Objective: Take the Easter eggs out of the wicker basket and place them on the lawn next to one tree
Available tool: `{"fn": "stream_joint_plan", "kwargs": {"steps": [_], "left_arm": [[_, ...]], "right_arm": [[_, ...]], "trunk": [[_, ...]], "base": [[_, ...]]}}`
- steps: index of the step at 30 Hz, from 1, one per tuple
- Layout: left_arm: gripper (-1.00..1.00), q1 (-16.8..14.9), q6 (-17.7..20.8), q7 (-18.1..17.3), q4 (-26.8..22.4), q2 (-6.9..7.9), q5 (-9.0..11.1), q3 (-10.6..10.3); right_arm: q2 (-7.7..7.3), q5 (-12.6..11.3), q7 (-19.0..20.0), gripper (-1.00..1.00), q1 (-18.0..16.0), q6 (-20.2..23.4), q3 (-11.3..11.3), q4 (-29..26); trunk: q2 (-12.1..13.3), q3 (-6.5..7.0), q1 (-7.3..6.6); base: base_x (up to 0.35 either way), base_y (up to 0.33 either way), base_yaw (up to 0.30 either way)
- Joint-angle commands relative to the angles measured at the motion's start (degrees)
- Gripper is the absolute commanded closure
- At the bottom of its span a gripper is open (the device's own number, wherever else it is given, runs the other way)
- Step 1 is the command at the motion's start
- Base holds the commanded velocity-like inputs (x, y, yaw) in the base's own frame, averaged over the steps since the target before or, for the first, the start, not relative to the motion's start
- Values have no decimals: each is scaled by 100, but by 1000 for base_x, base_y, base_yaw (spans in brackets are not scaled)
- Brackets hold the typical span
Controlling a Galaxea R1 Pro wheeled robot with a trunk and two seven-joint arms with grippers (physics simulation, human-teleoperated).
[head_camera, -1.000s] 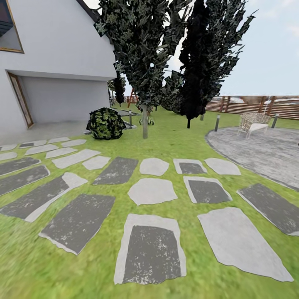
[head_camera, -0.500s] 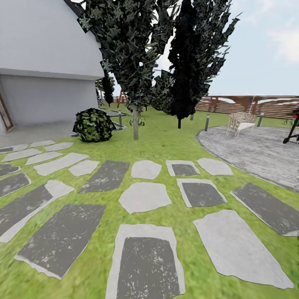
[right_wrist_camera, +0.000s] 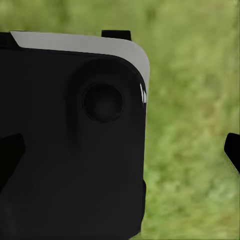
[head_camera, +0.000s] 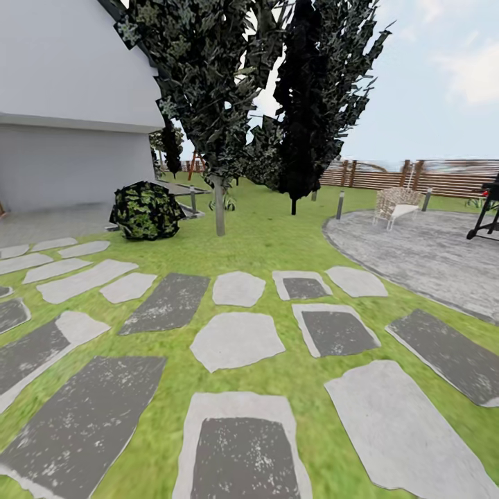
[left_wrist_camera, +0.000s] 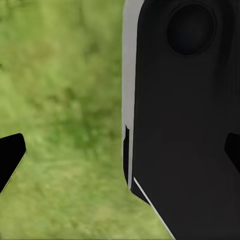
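We cross the grey paving stones (head_camera: 237, 339) on the lawn (head_camera: 277, 235), both grippers spread wide and empty, seeking the basket.

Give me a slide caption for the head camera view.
Garden approach: stepping stones cross the lawn toward dark cypress-like trees, a round bush and a paved patio.

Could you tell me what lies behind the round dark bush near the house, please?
Behind the bush stands the pale house wall, with grey paving at its foot. To its right a short post rises from the lawn. The ground directly behind the bush is covered by it.
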Motion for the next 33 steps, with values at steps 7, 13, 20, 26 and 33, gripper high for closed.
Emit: {"fn": "stream_joint_plan", "kwargs": {"steps": [7,13,20,26,33], "left_arm": [[-100,3,-4,-3,-10,0,3,3],[-100,3,-4,-1,-10,0,3,3],[-100,3,-4,-3,-10,0,1,3],[-100,3,-4,-3,-10,0,2,3],[-100,3,-4,-3,-10,0,1,3]], "right_arm": [[-1,3,1,-100,-5,3,0,4],[-1,1,1,-100,-5,2,-3,4],[-1,1,0,-100,-5,2,-1,4],[1,5,0,-100,-5,3,4,4],[0,5,-5,-100,-5,3,4,4]], "trunk": [[-2,-4,4],[-2,-4,4],[-2,-4,4],[-2,-4,4],[-2,-4,4]], "base": [[335,54,-16],[335,55,-253],[335,51,-177],[335,26,-13],[335,44,-1]]}}
